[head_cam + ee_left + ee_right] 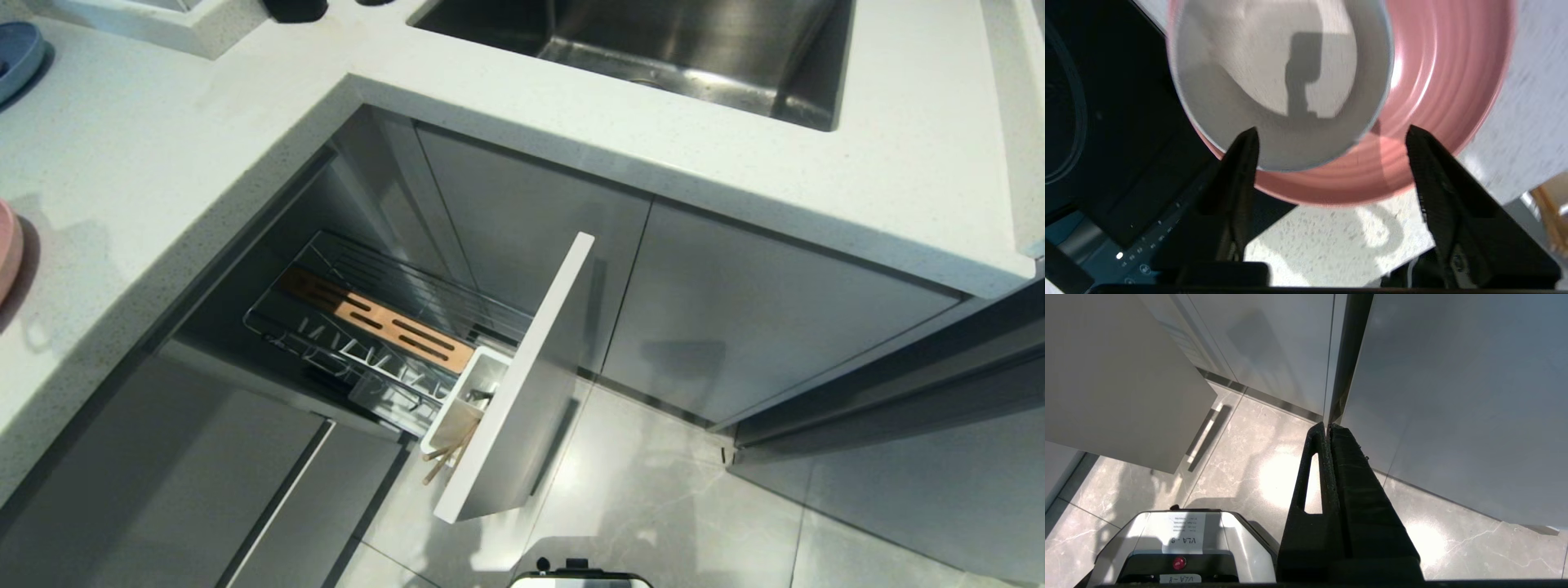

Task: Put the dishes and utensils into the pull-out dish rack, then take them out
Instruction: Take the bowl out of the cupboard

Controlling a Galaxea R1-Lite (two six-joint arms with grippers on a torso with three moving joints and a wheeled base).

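The cream-white bowl [1274,73] sits inside the wide pink plate [1445,81] on the speckled countertop [1323,241]. My left gripper [1331,131] hovers open just short of the near rim of both dishes, with nothing between its fingers. The head view catches only a sliver of the plate [6,249] at the far left. The pull-out dish rack [359,351] stands drawn out below the counter, showing its wooden strip [384,322]. Light-wood chopsticks [445,461] stick out of its white cup [469,392]. My right gripper [1327,426] hangs shut and parked above the floor.
A black cooktop [1126,143] borders the plate on one side. The rack's pale front panel [531,384] juts out over the tiled floor. A steel sink [669,49] lies at the back, and a blue plate [16,53] sits at the far left corner.
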